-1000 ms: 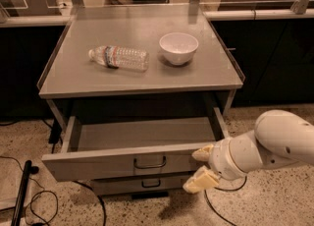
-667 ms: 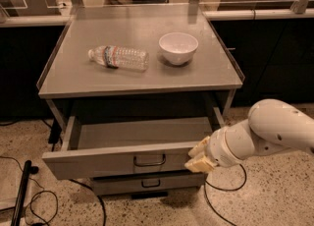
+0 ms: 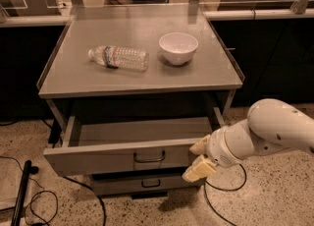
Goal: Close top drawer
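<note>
Top drawer (image 3: 98, 157): pulled out, cavity reachable from above, desk (image 3: 137, 91) edge overhanging its rear. Gripper (image 3: 197, 158): at front panel's right end, fingers (image 3: 196, 171) spread. Desk: bottle (image 3: 118, 57) and bowl (image 3: 178, 48) mid-surface; rear half free.

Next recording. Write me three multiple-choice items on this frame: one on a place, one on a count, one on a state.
1. Where is the gripper?
A) at the right end of the top drawer front
B) down by the floor cables
C) on the lower drawer's handle

2. How many things are on the table?
A) one
B) two
C) four

3. The top drawer is:
A) pulled out
B) fully shut
C) taken off the table

Answers:
1 A: its fingers sit at the panel's right end.
2 B: only a bottle lying on its side and a white bowl.
3 A: the drawer's inside shows.
</note>
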`<state>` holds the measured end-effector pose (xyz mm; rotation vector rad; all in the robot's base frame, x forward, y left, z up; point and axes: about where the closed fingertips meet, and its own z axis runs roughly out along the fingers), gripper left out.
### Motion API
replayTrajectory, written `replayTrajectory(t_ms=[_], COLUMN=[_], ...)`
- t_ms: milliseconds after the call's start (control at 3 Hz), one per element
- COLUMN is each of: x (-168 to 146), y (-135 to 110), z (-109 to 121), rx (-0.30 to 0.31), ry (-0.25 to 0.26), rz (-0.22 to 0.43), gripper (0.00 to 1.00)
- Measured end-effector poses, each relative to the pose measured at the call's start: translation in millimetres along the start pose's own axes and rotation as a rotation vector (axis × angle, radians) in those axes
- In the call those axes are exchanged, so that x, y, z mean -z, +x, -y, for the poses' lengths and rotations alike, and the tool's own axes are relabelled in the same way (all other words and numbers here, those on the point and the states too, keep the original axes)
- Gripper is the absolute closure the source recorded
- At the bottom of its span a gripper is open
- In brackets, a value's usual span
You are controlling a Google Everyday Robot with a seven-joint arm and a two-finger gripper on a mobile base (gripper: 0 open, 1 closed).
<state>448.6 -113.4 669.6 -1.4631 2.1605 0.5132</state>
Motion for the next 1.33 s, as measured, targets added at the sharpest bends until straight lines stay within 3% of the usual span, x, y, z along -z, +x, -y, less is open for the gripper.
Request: replayTrajectory(t_ms=[333, 667, 1000, 1333], x=[-15, -25, -56, -56], y=[1, 0, -11, -11], z=[4, 15, 58, 58], rx=[0.030, 0.046, 0.067, 0.067], ry=[-0.041, -0.047, -0.048, -0.048], rz=[-0.046, -0.061, -0.072, -0.072], gripper=[0.04, 0.00, 0.00, 0.00])
